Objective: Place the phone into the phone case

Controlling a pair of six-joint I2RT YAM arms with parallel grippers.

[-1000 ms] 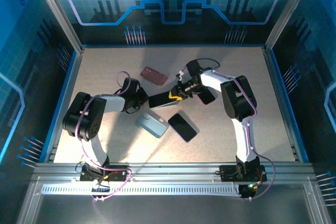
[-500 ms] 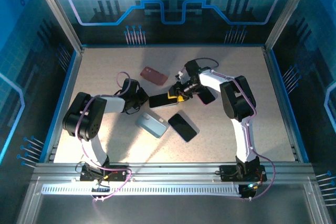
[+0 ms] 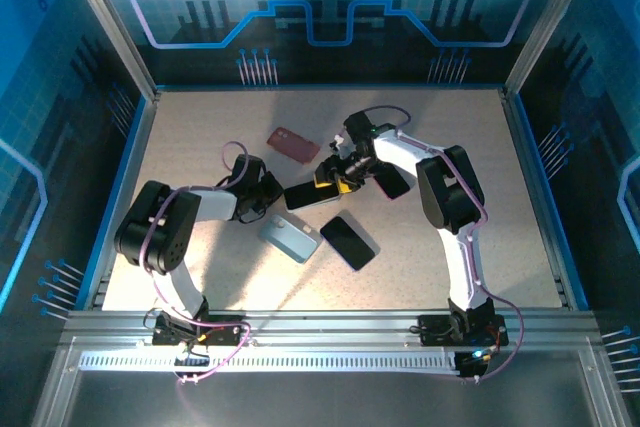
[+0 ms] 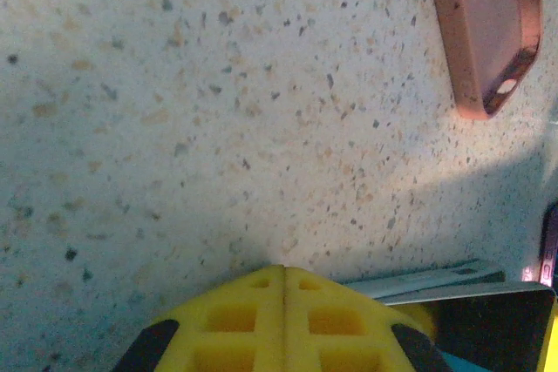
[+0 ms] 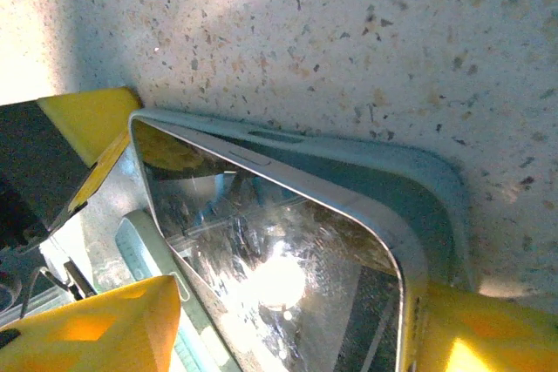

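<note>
A black-screened phone (image 3: 308,193) lies at mid table. In the right wrist view its glossy screen (image 5: 288,276) rests in a pale teal phone case (image 5: 418,185), whose rim shows along the far edge. My right gripper (image 3: 335,179) is at the phone's right end, open, its yellow fingers (image 5: 96,328) on either side of the phone (image 5: 296,302). The left gripper (image 3: 272,194) sits at the phone's left end, fingers pressed shut (image 4: 283,307) with nothing between them, low over the table. The phone's edge (image 4: 445,283) runs just to their right.
A red case (image 3: 293,144) lies behind the phone and appears pink in the left wrist view (image 4: 488,23). A blue-grey case (image 3: 290,238) and another black phone (image 3: 349,242) lie nearer the arms. A dark phone-shaped thing (image 3: 393,183) lies under the right arm.
The right gripper's jaws have spread apart around the phone's end, and that wrist has turned slightly. The left gripper stays shut in place.
</note>
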